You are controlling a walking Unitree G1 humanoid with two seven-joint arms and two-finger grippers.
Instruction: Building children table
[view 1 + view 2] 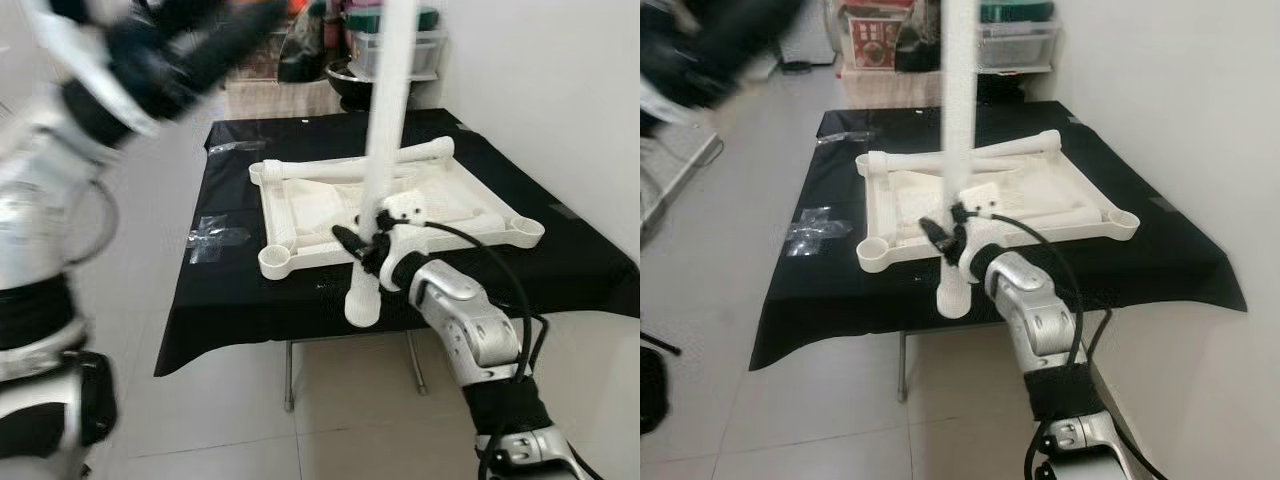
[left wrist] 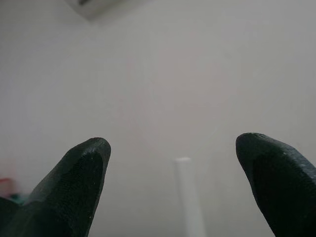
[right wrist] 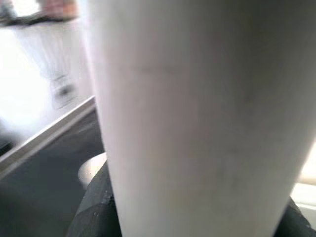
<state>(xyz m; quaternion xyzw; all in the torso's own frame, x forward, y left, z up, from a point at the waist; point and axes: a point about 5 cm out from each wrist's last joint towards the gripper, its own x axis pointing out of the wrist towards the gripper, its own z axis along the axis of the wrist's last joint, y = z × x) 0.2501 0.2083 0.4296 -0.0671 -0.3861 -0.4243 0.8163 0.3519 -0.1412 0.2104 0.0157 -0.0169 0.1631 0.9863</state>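
Observation:
A white children's table top [image 1: 300, 258] lies upside down on a black-covered table [image 1: 230, 300], with round leg sockets at its corners. One white leg [image 1: 360, 166] lies across its far side. My right gripper [image 1: 366, 246] is shut on a second white table leg [image 1: 386, 120], holding it upright over the table's near side; this leg's lower end [image 1: 952, 298] hangs over the cloth. The same leg [image 3: 197, 123] stands very close in the right wrist view. My left gripper [image 2: 173, 148] is raised high at the left, open, and the leg's top [image 2: 186, 197] shows beyond its fingers.
Plastic storage bins [image 1: 400, 45] and a dark bowl [image 1: 350, 82] stand behind the table. A white wall [image 1: 560, 100] runs along the right side. Clear tape pieces [image 1: 215, 240] lie on the cloth's left part. Tiled floor [image 1: 200, 420] spreads in front and to the left.

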